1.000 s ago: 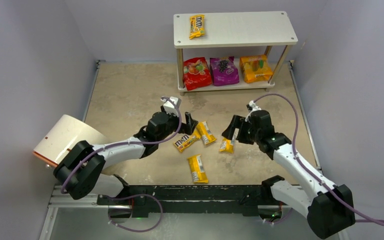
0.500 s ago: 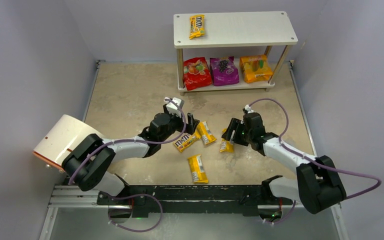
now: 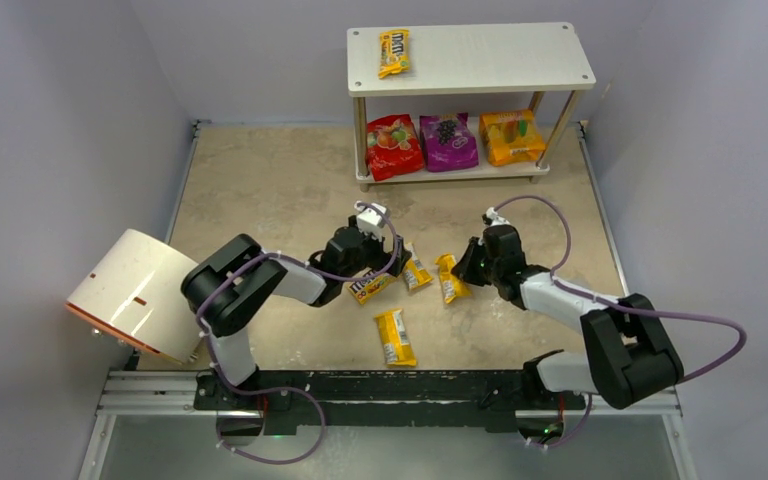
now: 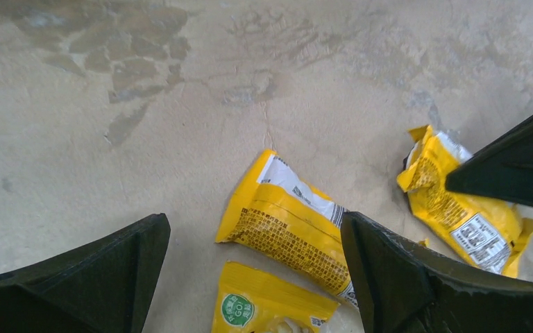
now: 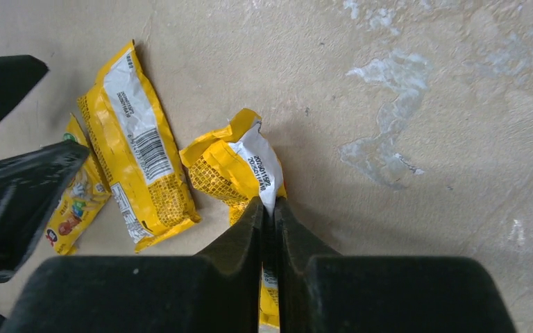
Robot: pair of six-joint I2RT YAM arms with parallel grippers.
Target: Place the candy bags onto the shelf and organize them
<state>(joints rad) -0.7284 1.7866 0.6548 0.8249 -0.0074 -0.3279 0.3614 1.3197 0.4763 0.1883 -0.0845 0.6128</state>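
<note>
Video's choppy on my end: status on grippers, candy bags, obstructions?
Right gripper shut on one yellow packet. Left gripper open, low over a second packet. One packet on shelf top; pouches below. Nothing in the way.

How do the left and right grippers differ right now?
Left gripper stands wide open; right gripper is shut. Left gripper holds nothing, poised over a flat yellow packet; right gripper pinches a crumpled yellow packet by its edge. Both sit low over the table.

top camera looks down from behind; close wrist cameras share a yellow packet (image 4: pixel 458 216)
</note>
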